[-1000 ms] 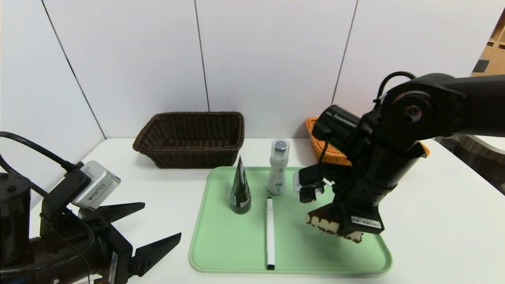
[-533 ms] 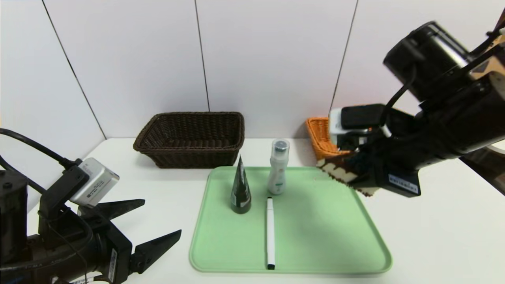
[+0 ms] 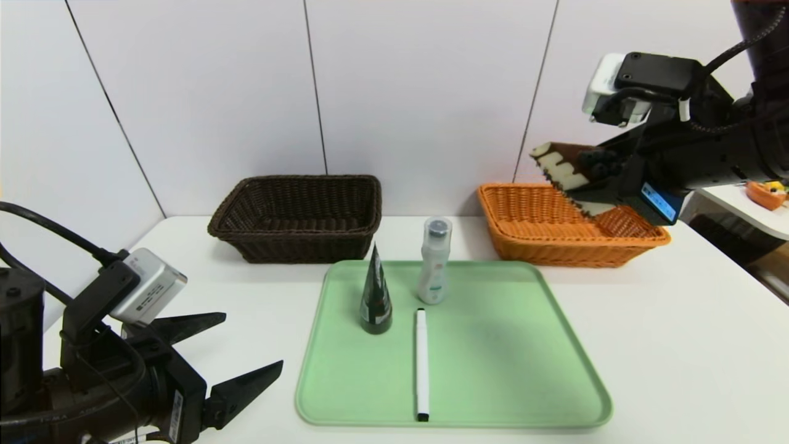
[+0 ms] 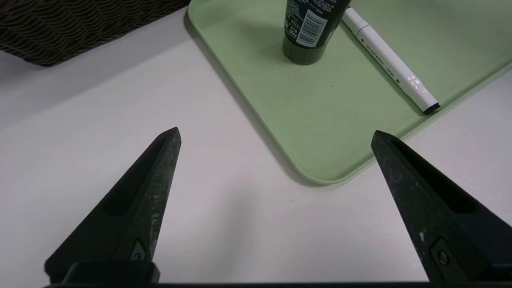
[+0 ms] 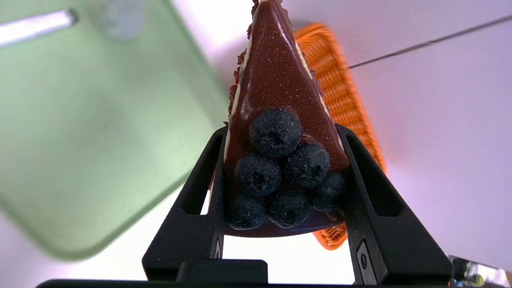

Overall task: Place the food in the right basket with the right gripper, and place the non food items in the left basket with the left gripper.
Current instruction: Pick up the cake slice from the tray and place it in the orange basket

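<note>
The right tool (image 3: 607, 185) pinches the chocolate cake slice (image 3: 570, 172) in the air above the orange basket (image 3: 530, 237) at the tabletop's far right edge. The left tool (image 3: 249, 351) hangs spread over the near left corner, beside the green tray (image 3: 511, 370).

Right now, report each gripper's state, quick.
Left gripper: open, empty, low over the table beside the green tray.
Right gripper: shut on the cake slice, raised above the orange basket.
</note>
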Robot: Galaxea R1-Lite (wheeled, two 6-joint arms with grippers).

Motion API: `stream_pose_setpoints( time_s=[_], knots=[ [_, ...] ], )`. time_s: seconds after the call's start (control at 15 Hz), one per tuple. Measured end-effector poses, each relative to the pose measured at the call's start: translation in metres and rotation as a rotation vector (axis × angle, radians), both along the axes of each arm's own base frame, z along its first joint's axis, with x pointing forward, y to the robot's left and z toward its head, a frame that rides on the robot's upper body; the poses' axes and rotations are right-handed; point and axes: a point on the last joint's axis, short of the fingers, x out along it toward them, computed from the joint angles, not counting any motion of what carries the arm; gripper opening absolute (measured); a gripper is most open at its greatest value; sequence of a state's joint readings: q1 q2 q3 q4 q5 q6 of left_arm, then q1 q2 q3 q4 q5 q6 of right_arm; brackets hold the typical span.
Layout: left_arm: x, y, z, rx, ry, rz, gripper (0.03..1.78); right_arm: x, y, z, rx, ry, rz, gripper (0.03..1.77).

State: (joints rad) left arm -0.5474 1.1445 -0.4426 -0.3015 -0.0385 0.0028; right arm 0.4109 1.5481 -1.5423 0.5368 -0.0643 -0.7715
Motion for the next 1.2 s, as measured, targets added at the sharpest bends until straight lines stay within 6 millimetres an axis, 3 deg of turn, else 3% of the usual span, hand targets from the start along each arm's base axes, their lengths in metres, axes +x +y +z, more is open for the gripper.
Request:
stream_pose_setpoints(
  time_s=[0.27, 0.6, 1.2],
  knots=[
    [0.0, 0.0, 0.0, 0.001, 0.001, 0.0, 1.69, 0.016, -0.01, -0.001, 0.037, -0.065, -0.067, 0.81],
    [0.0, 0.0, -0.001, 0.002, 0.001, -0.003, 1.69, 0.049, -0.02, -0.008, 0.047, -0.097, -0.133, 0.81],
    [0.0, 0.0, 0.0, 0.0, -0.001, -0.006, 1.69, 0.128, -0.031, -0.009, 0.014, -0.088, -0.212, 0.81]
  ],
)
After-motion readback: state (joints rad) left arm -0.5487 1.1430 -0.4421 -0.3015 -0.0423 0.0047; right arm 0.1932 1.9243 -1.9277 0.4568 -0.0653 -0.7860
